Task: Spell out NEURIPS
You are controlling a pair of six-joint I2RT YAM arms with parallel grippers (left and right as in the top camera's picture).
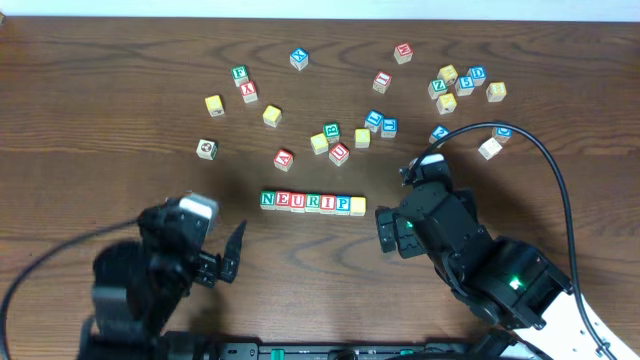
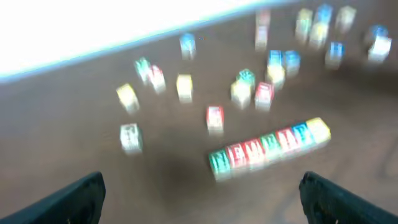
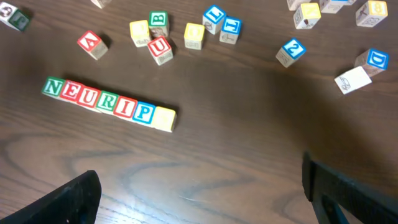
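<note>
Dark wooden table [image 1: 120, 150]: your row of lettered blocks [image 1: 313, 203] lies mid-table, reading NEURIP, then a yellow block [image 1: 357, 205] with no readable letter. Your left gripper [image 2: 202, 202] and right gripper [image 3: 205, 199] hang nearer, either side, jaws wide, holding nothing. Loose blocks [image 1: 340, 153] scatter beyond.

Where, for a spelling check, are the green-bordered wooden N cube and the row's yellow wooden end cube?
Green-bordered wooden N cube [image 3: 53, 86]: right wrist view, top face.
Yellow wooden end cube [image 3: 165, 116]: right wrist view, top face.
</note>
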